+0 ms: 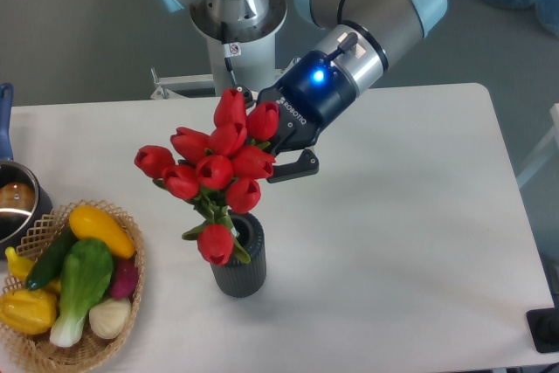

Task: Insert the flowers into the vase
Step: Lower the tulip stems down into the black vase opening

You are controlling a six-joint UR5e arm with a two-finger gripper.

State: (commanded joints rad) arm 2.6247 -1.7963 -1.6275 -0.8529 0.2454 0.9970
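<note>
The flowers (214, 163), a bunch of red tulips with green stems and leaves, lean up and to the left above the vase (238, 266). The vase is small, dark grey and ribbed, and stands upright on the white table. The stem ends reach down into its round mouth, and one bloom hangs over its left rim. My gripper (272, 156) comes in from the upper right and is shut on the bunch just behind the blooms. One black finger (295, 166) shows to the right of the blooms; the other is hidden by the tulips.
A woven basket (131, 255) of toy vegetables sits at the table's front left. A metal pot (16, 203) stands at the left edge. The arm's base (236, 15) is behind the table's far edge.
</note>
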